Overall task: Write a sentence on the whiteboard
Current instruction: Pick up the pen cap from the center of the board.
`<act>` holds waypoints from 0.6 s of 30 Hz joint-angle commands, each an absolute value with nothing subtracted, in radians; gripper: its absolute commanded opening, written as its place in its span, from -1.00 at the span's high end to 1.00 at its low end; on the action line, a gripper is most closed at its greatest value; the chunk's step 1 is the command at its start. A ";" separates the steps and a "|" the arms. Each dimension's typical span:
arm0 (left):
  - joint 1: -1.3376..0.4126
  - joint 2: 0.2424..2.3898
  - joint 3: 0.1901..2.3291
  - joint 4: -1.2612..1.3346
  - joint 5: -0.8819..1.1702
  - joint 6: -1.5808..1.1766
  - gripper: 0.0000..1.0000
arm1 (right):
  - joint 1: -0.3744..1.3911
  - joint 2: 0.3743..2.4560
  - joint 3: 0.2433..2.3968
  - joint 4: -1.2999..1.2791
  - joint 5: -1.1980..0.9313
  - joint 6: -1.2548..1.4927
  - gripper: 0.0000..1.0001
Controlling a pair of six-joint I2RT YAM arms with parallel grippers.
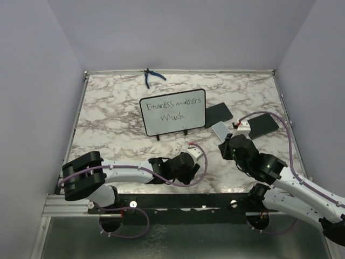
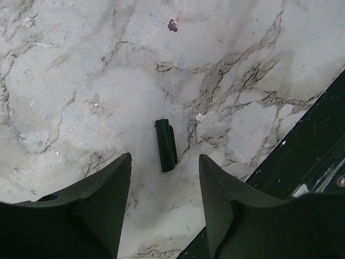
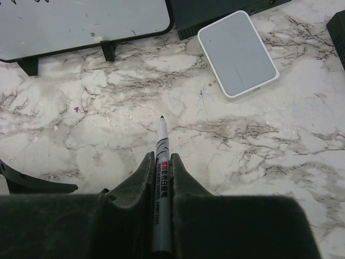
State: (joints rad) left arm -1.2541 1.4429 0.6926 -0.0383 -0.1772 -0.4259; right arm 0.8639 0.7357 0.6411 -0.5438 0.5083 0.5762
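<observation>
The whiteboard (image 1: 172, 112) stands on small black feet at mid-table. The sentence (image 1: 171, 109), in two lines of thin black handwriting, reads roughly "Kindness matters much." In the right wrist view the whiteboard's lower edge (image 3: 81, 24) fills the top left. My right gripper (image 3: 161, 156) is shut on a grey marker (image 3: 161, 135) whose bare tip points at the board, well short of it; it hovers right of the board (image 1: 226, 145). My left gripper (image 2: 165, 157) is open over the marble near the front edge, nothing between its fingers. A black marker cap (image 2: 164, 137) lies just ahead of them.
A pale grey eraser block (image 3: 238, 53) lies right of the board, between two flat black pads (image 1: 218, 114) (image 1: 263, 125). Blue pliers (image 1: 152, 77) lie at the back edge. The table's dark front rail (image 2: 302, 162) runs close to my left gripper.
</observation>
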 commanded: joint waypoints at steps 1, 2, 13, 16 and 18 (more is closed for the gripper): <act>-1.260 1.483 0.733 -0.004 -0.201 -0.403 -0.07 | 0.862 0.729 0.621 -0.525 0.511 0.591 0.99; -1.260 1.491 0.736 -0.005 -0.203 -0.400 -0.06 | 0.862 0.729 0.621 -0.526 0.510 0.594 0.99; -1.296 1.545 0.751 -0.071 -0.246 -0.345 0.06 | 0.862 0.710 0.601 -0.535 0.515 0.613 0.99; -1.301 1.561 0.759 -0.072 -0.261 -0.330 0.11 | 0.862 0.707 0.595 -0.534 0.518 0.622 0.99; -1.300 1.578 0.767 -0.078 -0.278 -0.324 0.12 | 0.862 0.705 0.592 -0.533 0.517 0.627 0.99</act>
State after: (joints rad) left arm -1.2926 1.5433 0.7296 -0.0513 -0.2195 -0.3576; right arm 0.8639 0.7189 0.6090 -0.5404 0.5083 0.6025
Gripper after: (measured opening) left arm 0.449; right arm 0.103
